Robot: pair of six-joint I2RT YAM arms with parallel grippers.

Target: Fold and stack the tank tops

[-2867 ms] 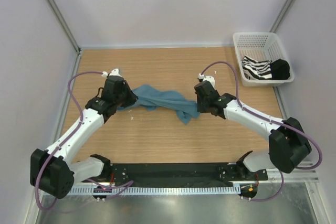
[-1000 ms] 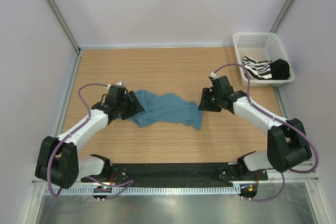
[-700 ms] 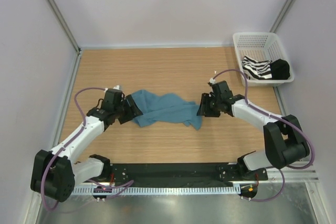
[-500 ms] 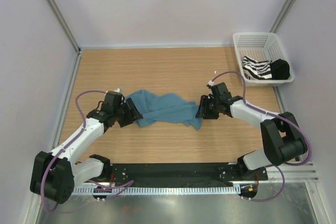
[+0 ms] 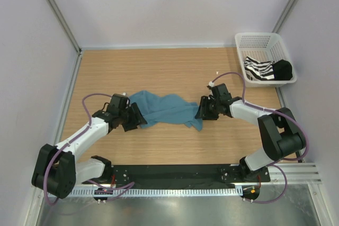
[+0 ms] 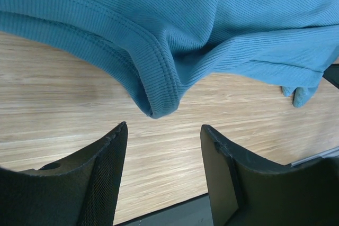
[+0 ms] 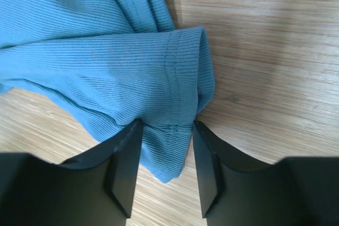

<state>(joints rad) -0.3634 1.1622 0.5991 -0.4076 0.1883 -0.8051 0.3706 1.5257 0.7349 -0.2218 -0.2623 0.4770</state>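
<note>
The teal-blue tank top [image 5: 165, 107] lies crumpled on the wooden table between my two grippers. My left gripper [image 5: 139, 119] sits low at its left end. In the left wrist view that gripper [image 6: 164, 127] is open and empty, with a folded hem of the teal top [image 6: 159, 96] just beyond the fingertips. My right gripper [image 5: 201, 111] is at the top's right end. In the right wrist view it [image 7: 167, 125] is open, its jaws astride a hemmed corner of the teal cloth [image 7: 106, 56]. The striped tank top [image 5: 258, 69] lies in the basket.
The white mesh basket [image 5: 254, 39] stands at the back right corner of the table, with a black item [image 5: 283, 69] beside the striped top inside it. Grey walls close in the table on the left, back and right. A black rail [image 5: 175, 173] runs along the near edge.
The teal top, earlier stretched between both grippers, now lies slack on the table. In the last second the left gripper slid nearer along its left end. The right gripper moved down onto its right corner.
</note>
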